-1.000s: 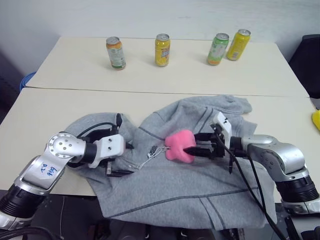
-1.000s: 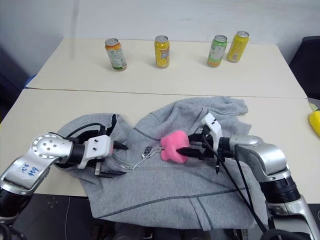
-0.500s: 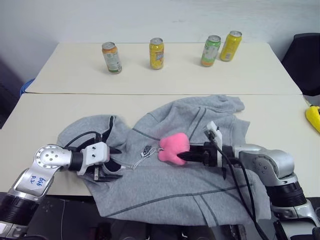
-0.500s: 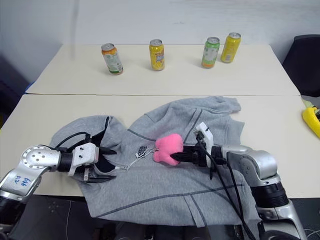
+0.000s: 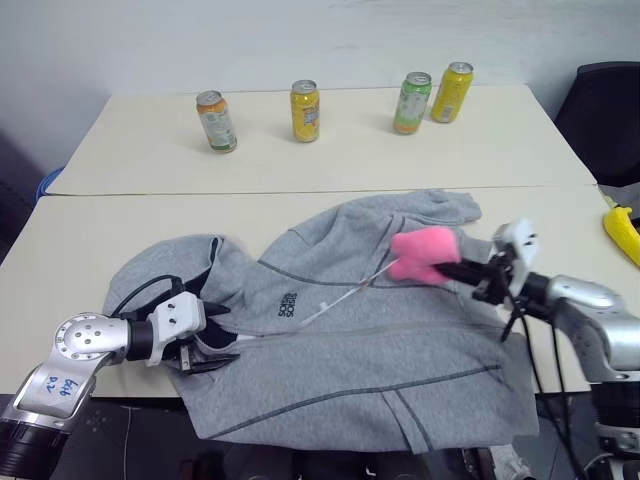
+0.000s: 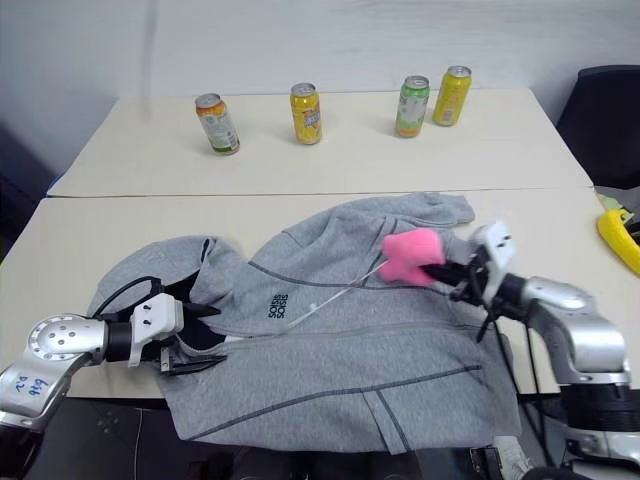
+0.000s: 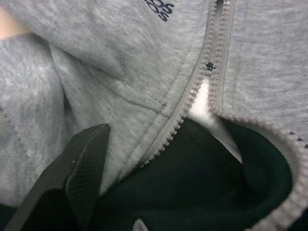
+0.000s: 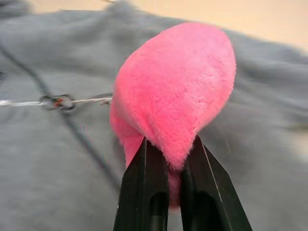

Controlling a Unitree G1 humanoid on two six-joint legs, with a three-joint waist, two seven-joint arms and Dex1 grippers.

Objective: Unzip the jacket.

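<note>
Two pale beige tables [image 5: 120,215] stand pushed together, a dark seam running between them. On the far one four drink cans stand upright in a loose row: an orange-and-green can [image 5: 216,121] furthest left, a yellow can with an orange label [image 5: 305,110] near the middle, then a green can [image 5: 410,102] with a plain yellow can [image 5: 451,92] just beside it. A black chair [image 5: 600,125] stands past the far right corner, and a yellow curved object [image 5: 622,230] lies at the right edge

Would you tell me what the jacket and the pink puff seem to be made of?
Jacket: soft heathered grey knit, probably fleece or cotton jersey; matte, it drapes and folds. Pink puff: plush synthetic fabric, seemingly stuffed; short fuzzy pile, dented where the right gripper pinches it.
</note>
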